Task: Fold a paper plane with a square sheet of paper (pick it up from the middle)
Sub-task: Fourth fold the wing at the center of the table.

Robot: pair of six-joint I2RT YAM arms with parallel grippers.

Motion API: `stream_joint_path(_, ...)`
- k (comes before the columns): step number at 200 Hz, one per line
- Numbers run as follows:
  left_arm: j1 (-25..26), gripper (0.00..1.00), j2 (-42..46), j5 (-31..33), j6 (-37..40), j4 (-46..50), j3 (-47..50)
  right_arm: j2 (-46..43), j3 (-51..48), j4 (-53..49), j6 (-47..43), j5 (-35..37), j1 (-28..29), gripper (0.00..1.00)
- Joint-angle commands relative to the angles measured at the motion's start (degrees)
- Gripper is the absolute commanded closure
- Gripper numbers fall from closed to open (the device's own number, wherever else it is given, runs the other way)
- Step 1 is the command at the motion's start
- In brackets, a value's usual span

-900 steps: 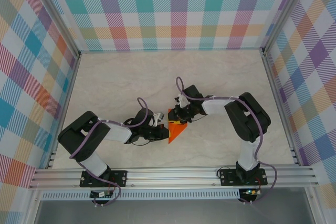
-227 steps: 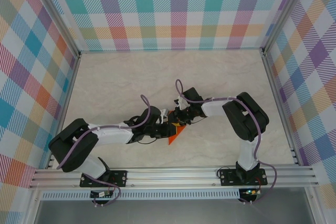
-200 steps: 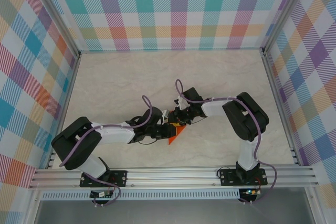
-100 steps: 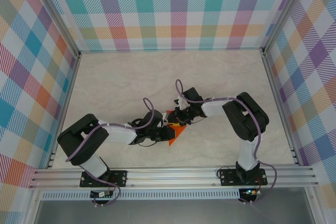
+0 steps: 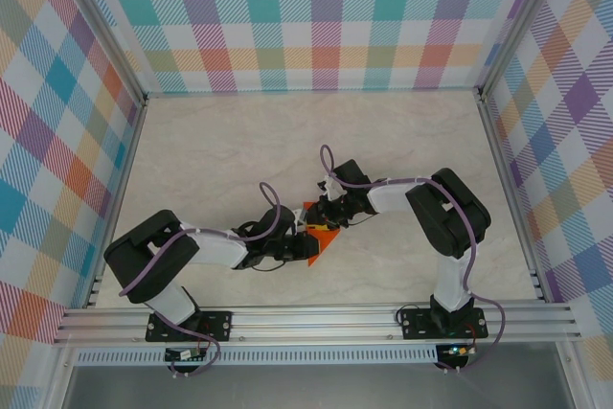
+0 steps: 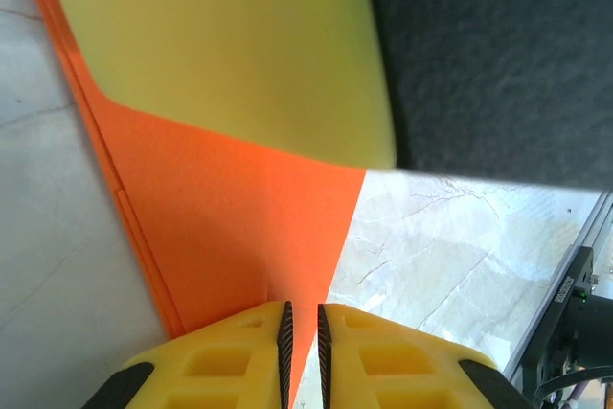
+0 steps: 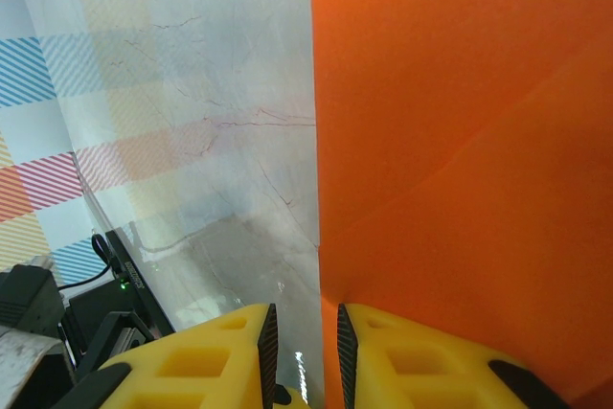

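Orange paper (image 5: 326, 240): folded into a creased, pointed shape. It is seen flat on the table (image 5: 220, 150), slightly toward 6 o'clock of the table's centre in the top view, with its tip pointing toward 7 o'clock.

Left gripper (image 5: 305, 240): brought in from 9 o'clock. In the left wrist view (image 6: 302, 328) the jaws are almost together, and the paper's (image 6: 249, 227) narrow end lies beneath the slit between them.

Right gripper (image 5: 324, 220): set on the paper's 12 o'clock side. In the right wrist view (image 7: 299, 332) the paper's (image 7: 460, 141) straight edge is in the narrow gap, but the sheet is not grasped.

Right fingertip (image 6: 220, 45): seen from the left wrist as a yellow pad pressed on the paper at 12 o'clock.

Change since earliest frame: the left gripper was apart at 9 o'clock of the paper and is now on it.

Change over last second: the left arm's elbow has been drawn in from 9 o'clock. More orange is uncovered at 11 o'clock of the fold. The right arm is unmoved.
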State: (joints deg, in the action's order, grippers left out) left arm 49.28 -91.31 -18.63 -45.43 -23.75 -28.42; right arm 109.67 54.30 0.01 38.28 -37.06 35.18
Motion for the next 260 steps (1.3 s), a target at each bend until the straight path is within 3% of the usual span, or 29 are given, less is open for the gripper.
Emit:
stream_joint_path(1,3.1,0.82,0.4,-3.3,-0.6,8.2,3.8,4.8,-2.8,-5.9,-0.9,8.5,-0.3,0.74)
stream_joint_path(154,6.0,0.83,3.9,-2.1,-4.5,8.4,9.8,5.4,-2.9,-5.8,-0.9,8.7,-0.3,0.74)
stream_joint_path(181,6.1,0.83,5.0,-2.1,-3.9,11.8,9.0,5.5,-2.8,-5.9,-0.8,8.6,-0.3,0.73)
stream_joint_path(206,6.3,0.83,9.2,-0.7,-4.4,14.1,9.8,5.1,-2.8,-6.2,-0.9,8.8,-0.3,0.73)
stream_joint_path(260,5.1,0.81,26.6,5.9,-2.6,24.8,6.6,5.1,-2.5,-6.2,-0.9,8.4,-0.3,0.73)
